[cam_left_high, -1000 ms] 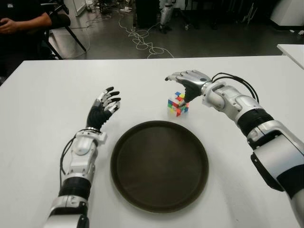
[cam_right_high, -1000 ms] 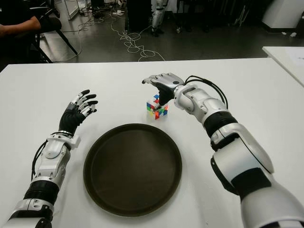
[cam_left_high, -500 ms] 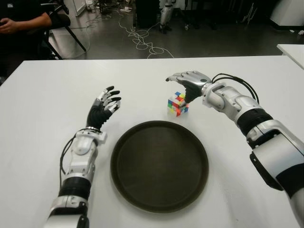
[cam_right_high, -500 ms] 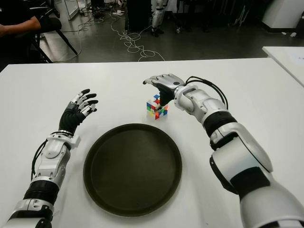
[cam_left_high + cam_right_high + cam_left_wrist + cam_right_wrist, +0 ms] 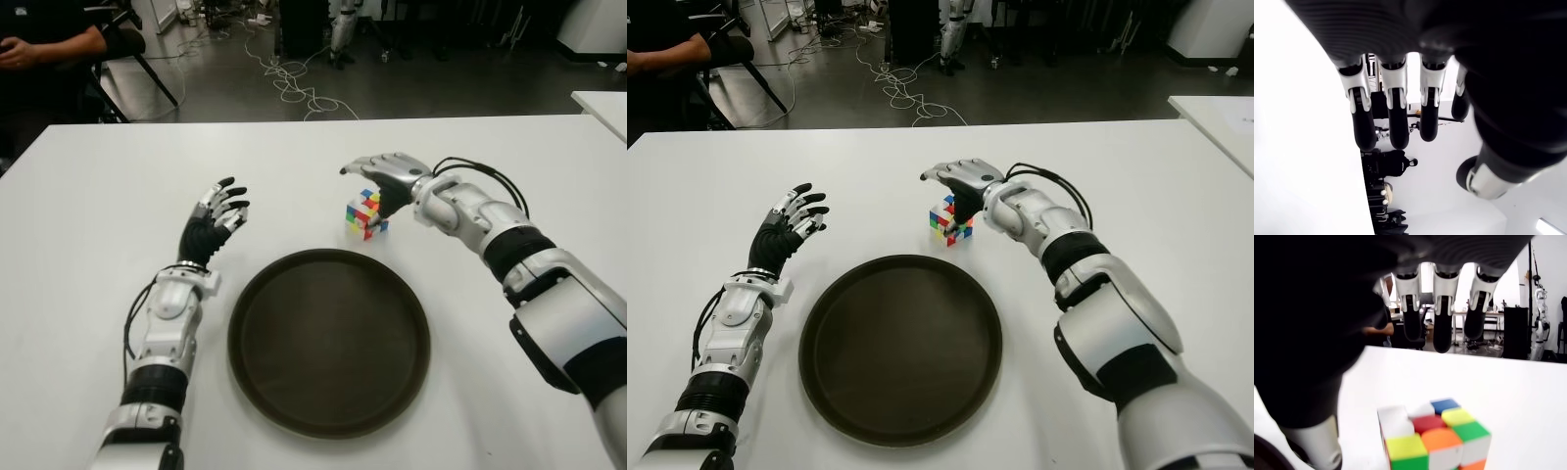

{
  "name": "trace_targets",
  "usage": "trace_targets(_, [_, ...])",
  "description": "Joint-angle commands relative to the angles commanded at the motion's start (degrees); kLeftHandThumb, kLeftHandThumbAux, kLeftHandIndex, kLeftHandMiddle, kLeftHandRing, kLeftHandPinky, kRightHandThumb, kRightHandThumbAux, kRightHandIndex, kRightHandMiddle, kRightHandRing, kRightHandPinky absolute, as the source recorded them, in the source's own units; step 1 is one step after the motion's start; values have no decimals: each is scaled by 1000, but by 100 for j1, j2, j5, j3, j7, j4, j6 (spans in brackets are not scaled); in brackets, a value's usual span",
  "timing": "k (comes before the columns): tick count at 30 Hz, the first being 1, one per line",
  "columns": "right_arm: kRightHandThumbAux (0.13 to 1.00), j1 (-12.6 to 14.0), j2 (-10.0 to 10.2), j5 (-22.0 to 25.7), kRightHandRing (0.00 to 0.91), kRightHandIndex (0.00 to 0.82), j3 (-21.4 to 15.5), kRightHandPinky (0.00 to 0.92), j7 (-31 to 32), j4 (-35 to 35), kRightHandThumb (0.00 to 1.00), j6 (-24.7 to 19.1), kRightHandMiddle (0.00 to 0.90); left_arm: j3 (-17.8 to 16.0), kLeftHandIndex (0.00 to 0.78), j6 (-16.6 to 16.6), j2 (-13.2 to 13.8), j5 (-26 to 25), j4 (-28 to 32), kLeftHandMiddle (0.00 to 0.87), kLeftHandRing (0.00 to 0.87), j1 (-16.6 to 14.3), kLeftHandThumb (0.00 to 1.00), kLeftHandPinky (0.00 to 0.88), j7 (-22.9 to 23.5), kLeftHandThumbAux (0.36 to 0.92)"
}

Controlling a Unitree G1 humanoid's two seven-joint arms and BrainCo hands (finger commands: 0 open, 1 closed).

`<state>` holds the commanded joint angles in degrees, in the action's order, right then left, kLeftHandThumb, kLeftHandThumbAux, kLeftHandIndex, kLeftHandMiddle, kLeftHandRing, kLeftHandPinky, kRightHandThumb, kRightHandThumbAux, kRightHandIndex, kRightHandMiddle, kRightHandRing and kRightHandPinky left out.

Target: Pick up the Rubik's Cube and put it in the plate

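On table (image 5: 88,196): one Rubik's Cube (image 5: 365,213), one plate (image 5: 328,338).

arms: silver shells, black joints | fingers (image 5: 1442,308): white segments, black tips | black cables at both wrists

A Rubik's Cube (image 5: 365,214) with scrambled red, yellow, green, blue, orange and white squares stands flat on the white counter (image 5: 88,215), one corner turned toward the robot. Just nearer the robot lies a round, dark brown plate (image 5: 329,340), holding nothing.
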<state>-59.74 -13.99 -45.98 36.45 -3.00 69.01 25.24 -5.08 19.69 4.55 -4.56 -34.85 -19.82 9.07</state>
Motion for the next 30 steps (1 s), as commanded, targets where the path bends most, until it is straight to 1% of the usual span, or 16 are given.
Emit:
trace_targets(7, [820,-2,43,-2,199,140,41,205,64,56,0,-34,179,-3,140,23,-10,-33,-1,222,235,3,345,302,29,729])
trace_targets(14, [842,8,92,-43,210,155,120,224,1,136,0,-77,188,-12,142,42,-15,-46,-21,229,238,-3,345,300,35,724])
trace_targets(19, [842,0,107,-66,215,158,180,227,-48,194,0,-100,192,-19,143,46,-16,-57,-34,230,237,-6,349,305,41,725])
trace_targets(23, [836,-1,113,-79,209,153,224,212,-76,225,0,-115,187,-20,145,61,-16,-57,-50,227,233,-8,354,303,42,730])
trace_targets(30, [849,5,134,-82,213,174,247,220,-77,279,0,-137,196,-23,149,85,-26,-51,-57,223,226,-9,348,293,22,732])
